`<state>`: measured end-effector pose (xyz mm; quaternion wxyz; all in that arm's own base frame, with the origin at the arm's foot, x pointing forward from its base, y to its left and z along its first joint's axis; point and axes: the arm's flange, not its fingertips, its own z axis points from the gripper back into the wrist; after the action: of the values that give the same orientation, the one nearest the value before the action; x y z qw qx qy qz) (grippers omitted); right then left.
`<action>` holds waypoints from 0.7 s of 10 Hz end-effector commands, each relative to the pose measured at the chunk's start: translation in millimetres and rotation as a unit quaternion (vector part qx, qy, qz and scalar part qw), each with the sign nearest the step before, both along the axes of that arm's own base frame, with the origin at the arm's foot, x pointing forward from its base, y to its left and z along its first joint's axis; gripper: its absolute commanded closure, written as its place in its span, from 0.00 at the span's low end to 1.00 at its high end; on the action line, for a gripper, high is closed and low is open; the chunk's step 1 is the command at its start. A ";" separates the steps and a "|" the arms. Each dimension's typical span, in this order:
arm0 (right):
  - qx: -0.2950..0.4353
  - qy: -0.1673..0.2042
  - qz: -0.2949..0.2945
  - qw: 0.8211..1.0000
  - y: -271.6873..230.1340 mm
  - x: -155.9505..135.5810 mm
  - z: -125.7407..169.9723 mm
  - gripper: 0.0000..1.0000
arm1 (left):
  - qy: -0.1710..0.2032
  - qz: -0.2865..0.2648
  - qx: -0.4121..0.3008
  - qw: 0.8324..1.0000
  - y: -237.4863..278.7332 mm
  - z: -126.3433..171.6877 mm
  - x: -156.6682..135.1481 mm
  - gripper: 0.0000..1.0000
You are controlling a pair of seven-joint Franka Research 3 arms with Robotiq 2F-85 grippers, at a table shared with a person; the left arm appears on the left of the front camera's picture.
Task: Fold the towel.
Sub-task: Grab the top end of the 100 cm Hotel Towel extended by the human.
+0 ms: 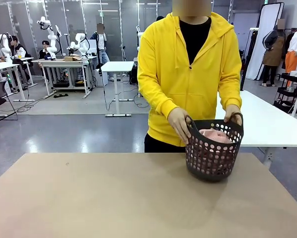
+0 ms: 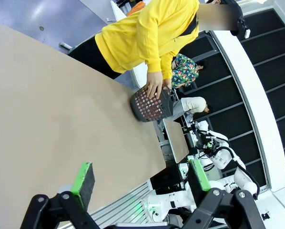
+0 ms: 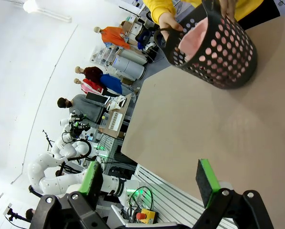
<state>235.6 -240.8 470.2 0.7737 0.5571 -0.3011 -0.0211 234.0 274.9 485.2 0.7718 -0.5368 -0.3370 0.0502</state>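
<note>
a person's hands (image 1: 179, 124) hold a black basket (image 1: 210, 159) at two o'clock on the tan surface (image 1: 104, 198), the pink towel (image 1: 214, 135) bunched inside. the left jaws and right jaws stand open and empty. folding hasn't begun; next, the towel probably needs lifting out and spreading flat.

a lab (white worktables (image 1: 116, 67); glass partitions (image 1: 64, 20))

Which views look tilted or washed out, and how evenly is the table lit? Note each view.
Front view: level, even soft light, barely any shadow under the basket on the table. Left wrist view: rolled, person sideways. Right wrist view: rolled, ceiling washed out white, basket sharp.
</note>
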 end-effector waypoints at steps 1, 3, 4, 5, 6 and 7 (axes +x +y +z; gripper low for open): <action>0.003 -0.010 0.000 1.000 -0.6 0.3 0.6 0.00 | -0.009 -0.004 -0.004 1.000 1.3 0.4 0.0 0.00; 0.003 -0.010 0.000 1.000 -0.6 0.3 0.6 0.00 | -0.009 -0.004 -0.004 1.000 1.3 0.4 0.0 0.00; 0.003 -0.010 0.000 1.000 -0.6 0.3 0.6 0.00 | -0.009 -0.004 -0.004 1.000 1.3 0.4 0.0 0.00; 0.003 -0.010 0.000 1.000 -0.6 0.3 0.6 0.00 | -0.009 -0.004 -0.004 1.000 1.3 0.4 0.0 0.00; 0.003 -0.010 0.000 1.000 -0.6 0.3 0.6 0.00 | -0.009 -0.004 -0.004 1.000 1.3 0.4 0.0 0.00; 0.003 -0.010 0.000 1.000 -0.6 0.3 0.6 0.00 | -0.009 -0.004 -0.004 1.000 1.3 0.4 0.0 0.00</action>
<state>235.6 -240.8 470.2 0.7737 0.5571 -0.3010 -0.0211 233.9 274.8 485.3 0.7718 -0.5369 -0.3370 0.0501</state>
